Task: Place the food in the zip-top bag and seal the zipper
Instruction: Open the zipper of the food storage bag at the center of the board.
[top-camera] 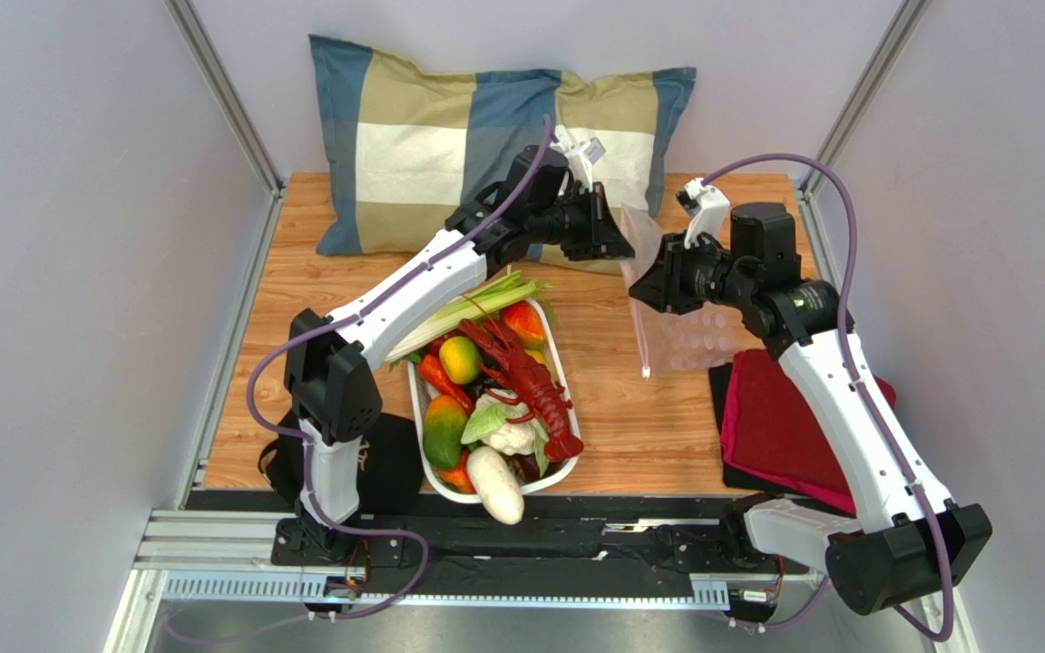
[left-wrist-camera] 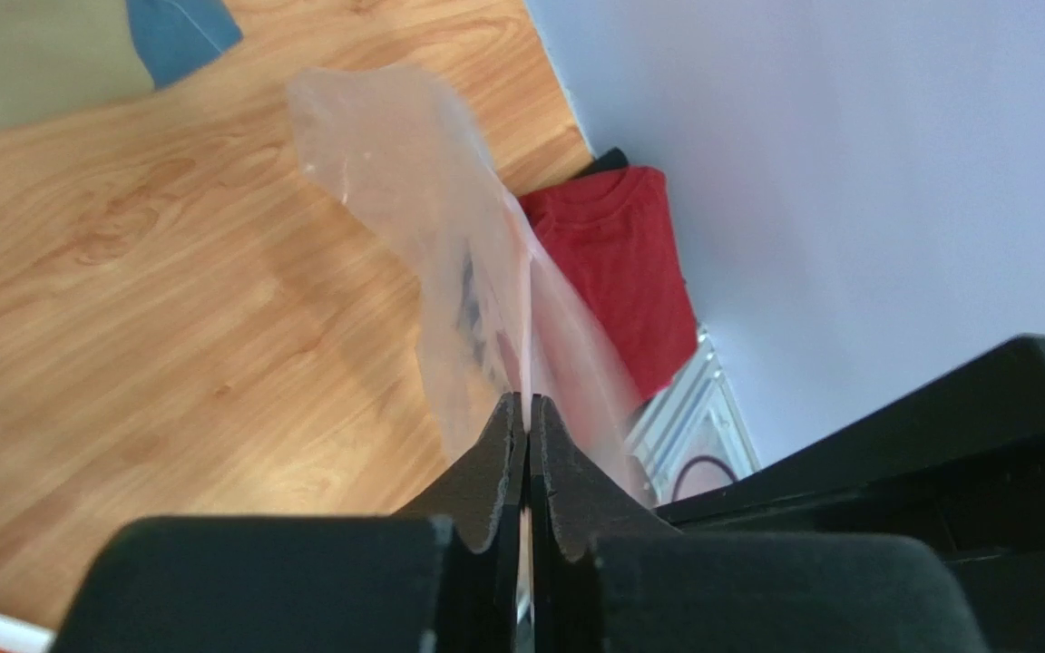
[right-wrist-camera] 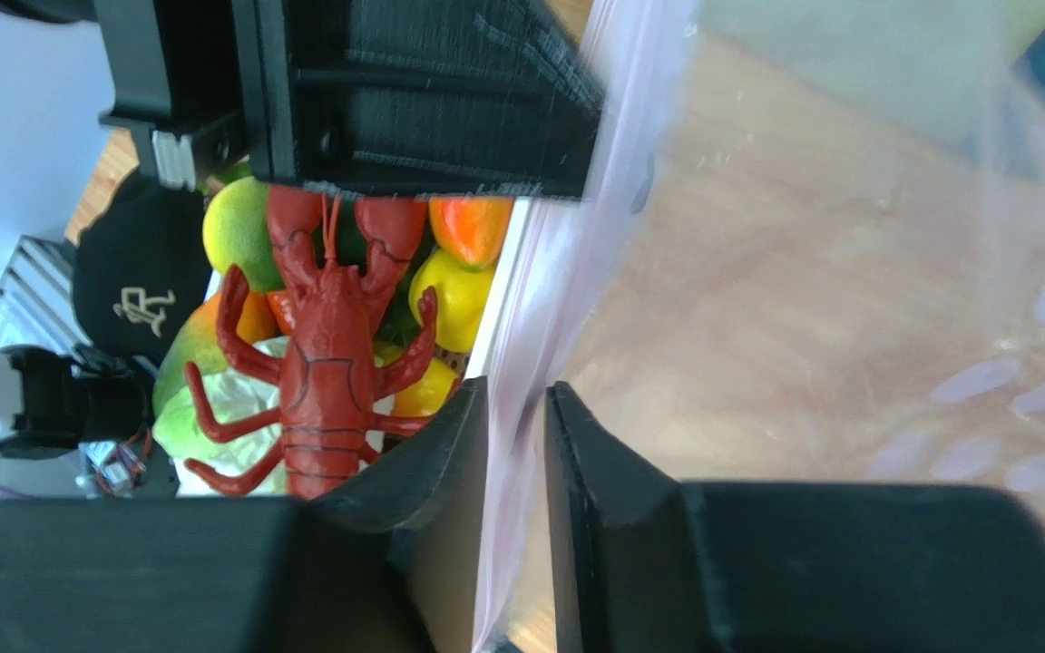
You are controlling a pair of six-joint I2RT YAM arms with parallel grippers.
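Bright even light, soft shadows, wrist-view foregrounds blurred.

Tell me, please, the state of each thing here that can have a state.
Bag: up off the table, hanging, empty.
Left fingers: shut on the bag's edge.
Right fingers: slightly apart, with bag film between them.
Food: all in the basket.
Basket: full, standing on the table.

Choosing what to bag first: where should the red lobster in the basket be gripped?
Grip the toy lobster across its narrow midbody, straight down from above: it lies on top of the pile in the white basket, back up, legs splayed.
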